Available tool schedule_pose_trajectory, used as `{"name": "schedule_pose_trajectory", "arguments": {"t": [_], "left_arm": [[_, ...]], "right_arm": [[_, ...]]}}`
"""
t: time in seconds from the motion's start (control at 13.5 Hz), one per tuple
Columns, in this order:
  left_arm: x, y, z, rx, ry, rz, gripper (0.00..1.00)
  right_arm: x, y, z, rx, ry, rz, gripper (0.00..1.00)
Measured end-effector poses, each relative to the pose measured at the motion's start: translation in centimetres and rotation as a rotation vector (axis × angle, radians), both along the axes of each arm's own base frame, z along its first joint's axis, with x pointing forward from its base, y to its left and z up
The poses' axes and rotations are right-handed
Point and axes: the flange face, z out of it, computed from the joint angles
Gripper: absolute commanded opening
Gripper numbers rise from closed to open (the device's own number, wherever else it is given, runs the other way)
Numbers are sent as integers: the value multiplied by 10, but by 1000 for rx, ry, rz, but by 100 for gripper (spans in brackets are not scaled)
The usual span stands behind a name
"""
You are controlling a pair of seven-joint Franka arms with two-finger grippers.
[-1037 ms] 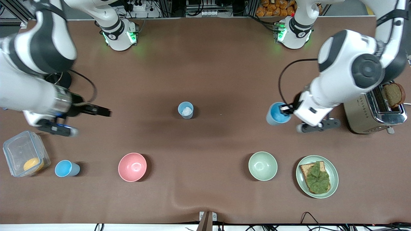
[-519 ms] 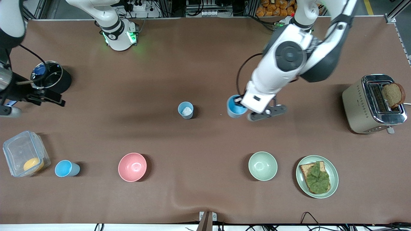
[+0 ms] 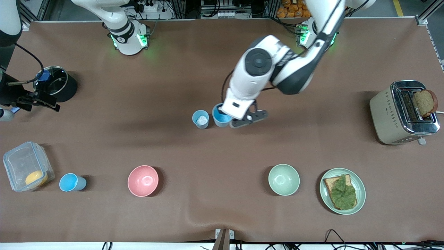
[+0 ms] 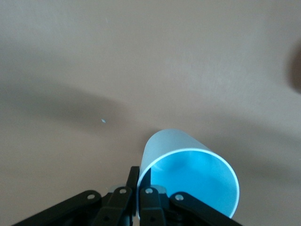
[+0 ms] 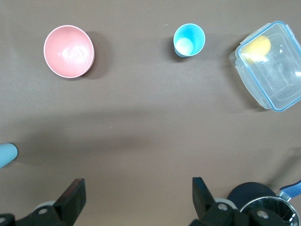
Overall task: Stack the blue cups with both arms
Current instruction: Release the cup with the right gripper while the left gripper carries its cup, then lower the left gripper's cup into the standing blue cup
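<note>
A pale-blue cup [image 3: 201,119] with a white patch inside stands upright in the middle of the table. My left gripper [image 3: 220,110] is shut on the rim of a bright sky-blue cup [image 3: 222,118]. It holds this cup over the table just beside the pale cup, toward the left arm's end. In the left wrist view the gripper [image 4: 140,181] pinches the cup's wall [image 4: 193,181]. A third blue cup [image 3: 71,182] stands near the front camera, beside the clear box. It also shows in the right wrist view [image 5: 189,40]. My right gripper [image 3: 47,102] is open and empty [image 5: 136,193] beside the black pot.
A pink bowl [image 3: 143,180], a green bowl [image 3: 283,179] and a plate [image 3: 326,194] with toast and lettuce stand nearer the front camera. A toaster [image 3: 388,114] stands at the left arm's end. A black pot [image 3: 67,88] and a clear box [image 3: 17,161] stand at the right arm's end.
The left arm has carried the bright blue cup from near the toaster to right beside the pale cup. The right gripper has drawn back toward the black pot.
</note>
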Motion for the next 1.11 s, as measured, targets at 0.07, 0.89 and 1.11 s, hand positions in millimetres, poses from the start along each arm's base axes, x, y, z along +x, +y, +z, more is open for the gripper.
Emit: {"name": "schedule_pose_trajectory", "arguments": {"t": [0.07,0.89,1.11], "left_arm": [[-12,-17,-11,10,-6,19,0],[-47,-76,-93,2,-25,43,0],[-49,-78,-105,13,-20,38,41]], "right_arm": [[0,2,1,-2,-3,5,100],[-8,14,39,-42,-1,37,100],[-9,18,39,-42,2,44,100]]}}
